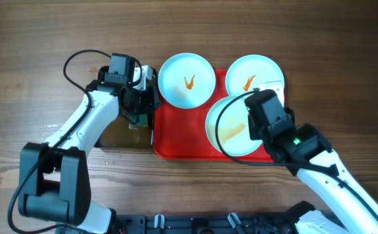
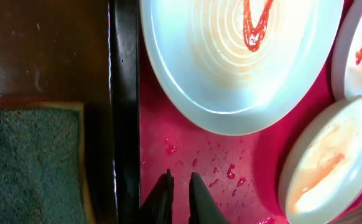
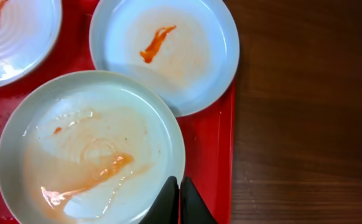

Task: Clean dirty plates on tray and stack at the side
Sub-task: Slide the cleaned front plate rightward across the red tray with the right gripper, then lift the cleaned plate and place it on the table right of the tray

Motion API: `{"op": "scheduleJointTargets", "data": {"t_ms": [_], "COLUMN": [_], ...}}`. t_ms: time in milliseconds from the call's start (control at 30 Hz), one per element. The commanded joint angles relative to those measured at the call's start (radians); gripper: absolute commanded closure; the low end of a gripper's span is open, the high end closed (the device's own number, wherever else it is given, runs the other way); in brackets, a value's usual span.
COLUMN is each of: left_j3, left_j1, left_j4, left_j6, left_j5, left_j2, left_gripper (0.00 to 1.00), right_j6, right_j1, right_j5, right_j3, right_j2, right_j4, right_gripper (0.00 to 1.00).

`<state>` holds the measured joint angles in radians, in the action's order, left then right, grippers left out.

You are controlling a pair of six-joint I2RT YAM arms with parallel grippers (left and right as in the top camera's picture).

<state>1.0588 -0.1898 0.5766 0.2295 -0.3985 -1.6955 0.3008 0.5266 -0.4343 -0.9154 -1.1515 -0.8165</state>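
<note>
**3 dirty plates on the tray, both grippers closed**

The red tray (image 1: 176,140) sits at the middle of the table (image 1: 39,32), and all 3 plates are on it. The left plate (image 1: 187,79) lies at the tray's upper left corner and hangs over its edge; it carries an orange V-shaped squiggle. The right plate (image 1: 255,77) lies at the upper right corner, also past the rim, with a short orange streak. The smeared plate (image 1: 230,128) sits lower, right of centre. It has a pale orange smear across it, and its rim overlaps the right plate's rim.

The left gripper (image 2: 178,198) hangs over the tray's left edge, just beside the black tray (image 2: 125,93). Its fingers are drawn together with only a thin slit between them, and they hold nothing. Red droplets (image 2: 231,171) dot the tray just ahead of them. A dark green sponge (image 2: 32,162) lies in the black tray, at the lower left of the left wrist view.

The right gripper (image 3: 178,200) is closed, its tips pressed together. In the right wrist view they overlap the lower right rim of the smeared plate, but I cannot tell how high they are or whether they touch it.
</note>
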Motion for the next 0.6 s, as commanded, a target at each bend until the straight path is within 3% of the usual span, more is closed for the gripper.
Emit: {"op": "scheduleJointTargets", "data": {"t_ms": [0, 100, 300, 567], "left_j3": [0.008, 0.008, 0.008, 0.008], "left_j1": [-0.005, -0.005, -0.005, -0.005], "left_j4": [0.0, 0.0, 0.0, 0.0], "left_j6": [-0.003, -0.003, -0.003, -0.003], "left_j5": [-0.001, -0.001, -0.001, -0.001], "left_j2": [0.022, 0.022, 0.022, 0.022], "left_gripper": [0.93, 0.93, 0.92, 0.92], "right_j6": [0.054, 0.114, 0.113, -0.178], "right_j1": [0.002, -0.006, -0.192, -0.553], "right_j5": [0.076, 0.089, 0.325, 0.787], "right_j3": [-0.021, -0.021, -0.021, -0.021], "right_j2": [0.011, 0.005, -0.061, -0.293], "right_j4": [0.025, 0.031, 0.031, 0.062], "right_gripper": [0.9, 0.78, 0.76, 0.72]}}
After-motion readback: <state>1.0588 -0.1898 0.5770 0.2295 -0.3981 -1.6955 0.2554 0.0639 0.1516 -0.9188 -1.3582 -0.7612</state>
